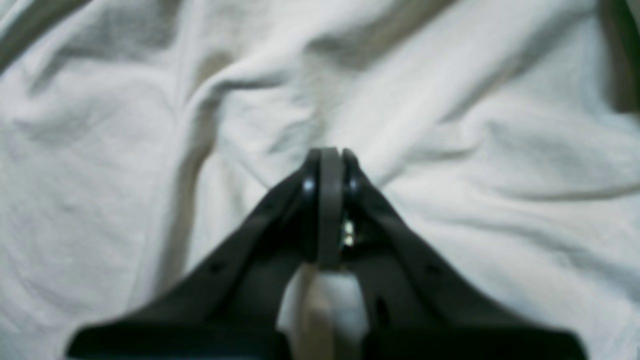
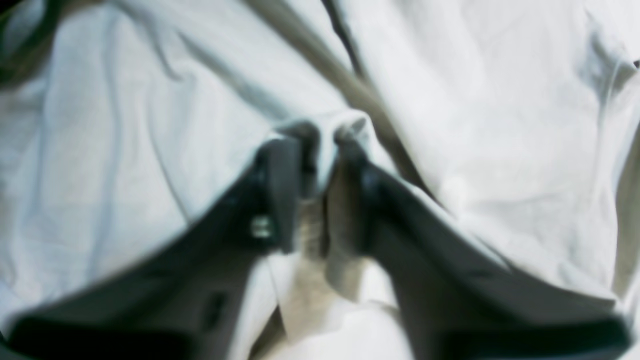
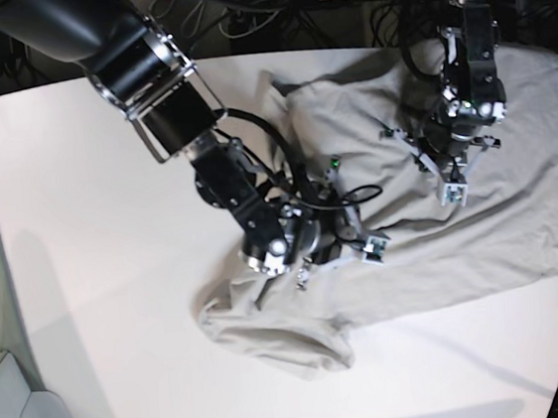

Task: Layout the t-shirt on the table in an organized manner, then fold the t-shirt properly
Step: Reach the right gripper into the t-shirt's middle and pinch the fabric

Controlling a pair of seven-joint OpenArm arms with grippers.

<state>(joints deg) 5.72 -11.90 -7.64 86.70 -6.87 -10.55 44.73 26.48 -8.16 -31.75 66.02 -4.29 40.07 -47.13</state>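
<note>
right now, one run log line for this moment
left gripper: shut above t-shirt | right gripper: parted around a fold | shirt: rumpled on table

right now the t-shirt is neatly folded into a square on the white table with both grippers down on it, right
Not folded. The base view shows the t-shirt lying crumpled and spread across the white table, with bunched folds. Both the left gripper and the right gripper are above it.

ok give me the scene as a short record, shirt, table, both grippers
shirt: beige, crumpled, spread unevenly, not folded
table: white, shirt on its right half
left gripper: shut, tips above the shirt
right gripper: jaws parted, a fold of shirt between them
sleeve: bunched at near edge
</note>
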